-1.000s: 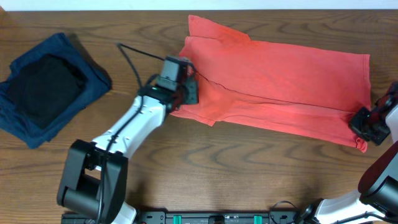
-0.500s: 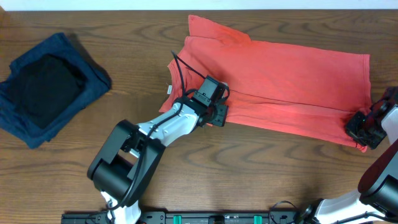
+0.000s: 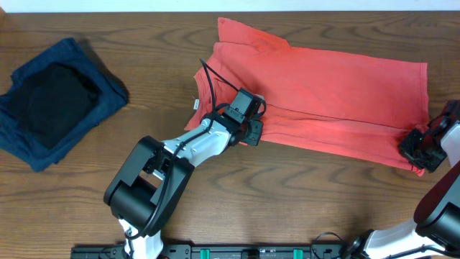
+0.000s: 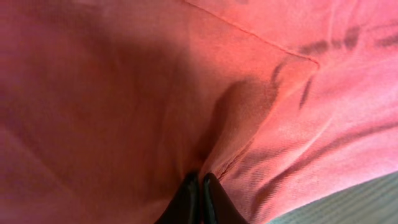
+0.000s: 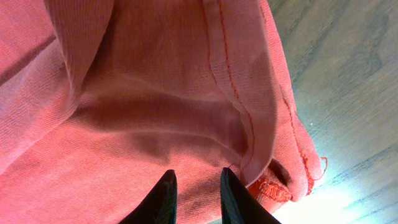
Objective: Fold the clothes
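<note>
One limp, light T-shirt [image 3: 338, 86] is puckering in the left gripper's [image 4: 200, 180] pinch at its near edge; right gripper [image 5: 196, 175] is hanging parted at the hem corner.

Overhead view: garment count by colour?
Coral-red T-shirt: 1
Navy-blue garment: 1
Black garment: 1
Total: 3

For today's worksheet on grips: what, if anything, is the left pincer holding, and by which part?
The left pincer is shut on the red T-shirt, pinching a small fold of cloth near its front edge.
</note>
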`<action>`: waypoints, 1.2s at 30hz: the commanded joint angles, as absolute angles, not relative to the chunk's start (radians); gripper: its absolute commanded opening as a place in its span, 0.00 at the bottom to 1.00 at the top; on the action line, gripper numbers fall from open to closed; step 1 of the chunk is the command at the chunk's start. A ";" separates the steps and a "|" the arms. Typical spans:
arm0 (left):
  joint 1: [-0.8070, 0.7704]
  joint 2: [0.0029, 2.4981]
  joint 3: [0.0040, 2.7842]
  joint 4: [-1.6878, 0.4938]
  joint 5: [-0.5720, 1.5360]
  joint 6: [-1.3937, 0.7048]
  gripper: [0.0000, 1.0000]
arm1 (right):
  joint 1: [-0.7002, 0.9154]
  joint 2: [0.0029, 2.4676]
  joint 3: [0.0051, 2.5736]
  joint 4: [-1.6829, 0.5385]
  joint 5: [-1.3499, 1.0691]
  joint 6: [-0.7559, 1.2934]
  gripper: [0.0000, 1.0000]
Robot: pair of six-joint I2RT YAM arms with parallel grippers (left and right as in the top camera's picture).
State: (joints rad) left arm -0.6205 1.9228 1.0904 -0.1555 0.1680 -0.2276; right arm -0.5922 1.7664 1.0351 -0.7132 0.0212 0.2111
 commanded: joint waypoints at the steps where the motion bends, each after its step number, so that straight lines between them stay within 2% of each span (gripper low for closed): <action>1: -0.600 1.883 1.098 -0.151 0.093 -0.218 0.06 | -0.589 1.769 1.032 -0.712 0.018 0.208 0.23; 7: -0.565 1.833 1.110 -0.053 0.092 -0.218 0.07 | -0.589 1.769 1.032 -0.710 0.018 0.208 0.24; 11: -0.557 1.841 1.110 -0.014 0.092 -0.218 0.27 | -0.589 1.769 1.032 -0.711 0.018 0.208 0.24; 13: -0.557 1.846 1.110 -0.037 0.092 -0.217 0.43 | -0.589 1.769 1.032 -0.711 0.018 0.208 0.24; 15: -0.552 1.846 1.110 -0.073 0.068 -0.215 0.51 | -0.589 1.769 1.032 -0.711 0.018 0.208 0.27; 18: -0.516 1.827 1.110 -0.131 -0.036 -0.199 0.53 | -0.589 1.769 1.032 -0.713 0.018 0.208 0.27; 22: -0.401 1.792 1.110 -0.184 -0.055 -0.207 0.54 | -0.589 1.769 1.032 -0.713 0.018 0.209 0.28; 28: -0.260 1.798 1.110 -0.272 0.028 -0.232 0.57 | -0.589 1.769 1.032 -0.711 0.017 0.210 0.29; 32: -0.227 1.806 1.106 -0.308 0.050 -0.233 0.62 | -0.589 1.769 1.032 -0.714 0.017 0.209 0.30; 36: -0.228 1.818 1.093 -0.321 0.101 -0.233 0.62 | -0.589 1.769 1.032 -0.717 0.018 0.209 0.31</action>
State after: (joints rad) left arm -0.2260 1.8091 1.0966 -0.3122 0.0425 -0.2310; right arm -0.5922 1.7664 1.0348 -0.7143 0.0177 0.2111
